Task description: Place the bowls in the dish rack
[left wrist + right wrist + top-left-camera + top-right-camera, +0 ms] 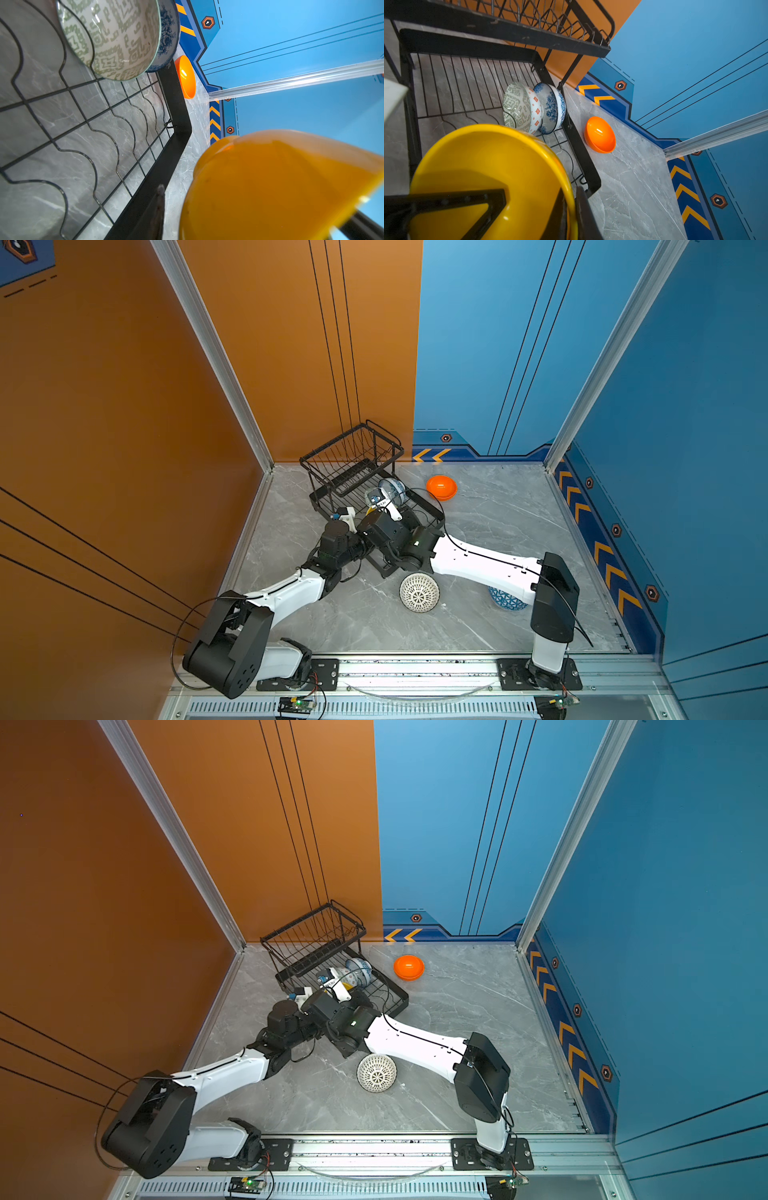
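Yellow bowl is being gripped by its rim in the closed right tool, likely for slotting upright into the rack; left tool is opening to let go of it, fingers still astride its wall.

Six bowls, one dish rack, two arms.

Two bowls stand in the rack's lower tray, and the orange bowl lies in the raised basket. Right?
No: the orange bowl lies on the table beside the dish rack, as the right wrist view shows. The rest holds.
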`<state>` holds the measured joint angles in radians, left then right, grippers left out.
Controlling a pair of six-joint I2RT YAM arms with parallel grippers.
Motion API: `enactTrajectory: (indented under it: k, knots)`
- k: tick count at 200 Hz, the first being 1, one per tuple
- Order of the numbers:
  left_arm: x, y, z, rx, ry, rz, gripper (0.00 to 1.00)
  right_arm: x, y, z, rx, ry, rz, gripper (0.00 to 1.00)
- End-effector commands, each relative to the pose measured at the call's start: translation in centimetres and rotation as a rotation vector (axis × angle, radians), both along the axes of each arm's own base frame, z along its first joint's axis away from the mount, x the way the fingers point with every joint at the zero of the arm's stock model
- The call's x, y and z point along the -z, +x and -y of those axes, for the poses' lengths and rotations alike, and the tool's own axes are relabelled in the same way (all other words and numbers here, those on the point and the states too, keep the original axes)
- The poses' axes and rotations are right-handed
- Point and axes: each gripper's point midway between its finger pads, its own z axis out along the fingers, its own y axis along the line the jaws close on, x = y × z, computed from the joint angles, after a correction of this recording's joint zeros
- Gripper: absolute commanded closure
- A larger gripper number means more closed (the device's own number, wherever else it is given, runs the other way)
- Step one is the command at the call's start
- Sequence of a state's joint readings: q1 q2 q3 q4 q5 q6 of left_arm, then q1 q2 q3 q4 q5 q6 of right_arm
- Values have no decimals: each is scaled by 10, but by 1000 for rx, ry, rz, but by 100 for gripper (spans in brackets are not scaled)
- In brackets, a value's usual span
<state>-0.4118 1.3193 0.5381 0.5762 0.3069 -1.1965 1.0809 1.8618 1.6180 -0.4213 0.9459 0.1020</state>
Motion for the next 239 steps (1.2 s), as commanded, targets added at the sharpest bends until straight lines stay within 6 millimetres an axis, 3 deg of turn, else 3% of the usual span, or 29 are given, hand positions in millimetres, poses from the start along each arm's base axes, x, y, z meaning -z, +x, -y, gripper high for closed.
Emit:
enactTrajectory:
  k: [1,47,70,109,114,166,239]
  knots:
    - [-2,-7,-10,-4,13,-2,49,-39,4,15,116,57,154,100]
    - [6,-21,-37,-49,48,-46,10,-36,9,12,189,-49,251,100]
    - [16,-29,-55,-79,19,-85,0,-30,9,3,200,-139,288,100]
    - [25,-44,-92,-155,24,-127,2,-19,11,-21,192,-310,335,100]
    - [23,-44,-96,-164,21,-125,2,-7,12,-28,181,-348,331,100]
    - [20,-47,-122,-210,-20,-142,2,24,21,-56,125,-488,312,100]
    - [19,-51,-140,-229,-36,-162,2,51,55,-60,59,-560,204,100]
